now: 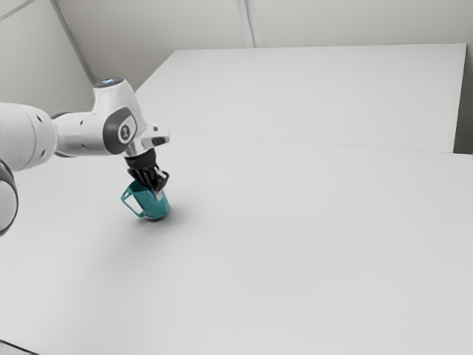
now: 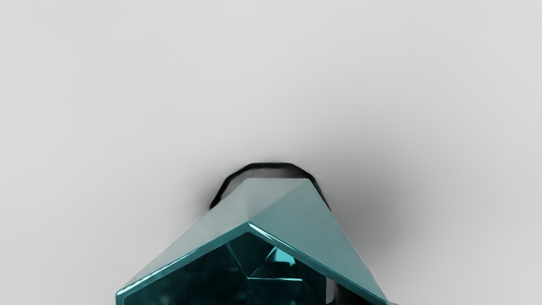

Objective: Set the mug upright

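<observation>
black gripper (image 1: 157,190) at the rim (image 2: 183,259) of a faceted teal mug (image 1: 152,207), tilted at the white table (image 1: 295,259); whether gripping, i cannot tell. ease the base (image 1: 155,217) flat before backing away.

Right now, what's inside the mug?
Mug: teal faceted inner walls, plus part of the jaws. They cover some wall; the wrist view's edge cuts off the rest.

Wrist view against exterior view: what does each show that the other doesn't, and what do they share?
Wrist view: a look down into the mug, onto its inner faces.

Exterior view: the arm, the mug's handle and the wall behind.

Both: the mug's outer side, the table and the mug's shadow on it.
</observation>
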`<state>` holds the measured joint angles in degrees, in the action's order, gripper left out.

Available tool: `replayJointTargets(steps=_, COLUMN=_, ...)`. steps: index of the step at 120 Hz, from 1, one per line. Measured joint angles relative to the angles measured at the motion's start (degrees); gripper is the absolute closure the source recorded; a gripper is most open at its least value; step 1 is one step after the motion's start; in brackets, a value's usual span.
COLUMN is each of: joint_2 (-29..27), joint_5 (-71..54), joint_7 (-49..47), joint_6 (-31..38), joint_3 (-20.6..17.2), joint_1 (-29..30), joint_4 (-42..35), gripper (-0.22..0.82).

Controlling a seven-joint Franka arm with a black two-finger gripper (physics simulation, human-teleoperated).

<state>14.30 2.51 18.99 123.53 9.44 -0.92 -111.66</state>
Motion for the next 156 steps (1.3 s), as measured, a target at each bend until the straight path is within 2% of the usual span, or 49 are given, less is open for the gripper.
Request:
replayJointTargets(steps=10, joint_2=0.3, joint_5=0.0, joint_7=-1.1, joint_6=0.2, joint_3=-0.2, joint_1=0.0, joint_4=0.0, gripper=0.74)
replayJointTargets(steps=37, joint_2=-0.3, joint_5=0.4, joint_7=-3.3, joint_6=0.2, joint_3=-0.9, joint_1=-0.1, joint_4=0.0, gripper=0.31)
replayJointTargets(steps=48, joint_2=-1.5, joint_5=0.4, joint_7=-3.8, joint_6=-0.1, joint_3=-0.9, joint_1=-0.4, joint_4=0.0, gripper=0.2)
replayJointTargets(steps=60, joint_2=-4.2, joint_5=0.5, joint_7=-4.3, joint_6=-1.1, joint_3=-0.9, joint_1=-0.7, joint_4=0.3, gripper=0.13)
replayJointTargets(steps=71, joint_2=-5.4, joint_5=0.4, joint_7=-4.7, joint_6=-3.6, joint_3=-0.8, joint_1=-0.5, joint_4=2.8, gripper=0.08)
replayJointTargets(steps=83, joint_2=-5.5, joint_5=-0.1, joint_7=-5.1, joint_6=-8.5, joint_3=-0.9, joint_1=-0.4, joint_4=9.2, gripper=0.05)
replayJointTargets(steps=104, joint_2=-6.2, joint_5=-2.2, joint_7=-5.5, joint_6=-17.1, joint_3=-7.0, joint_1=3.7, joint_4=16.9, gripper=0.02)
replayJointTargets(steps=125, joint_2=-10.8, joint_5=-2.4, joint_7=-5.9, joint_6=-22.7, joint_3=-8.0, joint_1=4.4, joint_4=17.9, gripper=0.01)
replayJointTargets(steps=156, joint_2=-11.7, joint_5=-2.1, joint_7=-5.4, joint_6=-26.1, joint_3=-7.9, joint_1=4.3, joint_4=17.9, gripper=0.0)
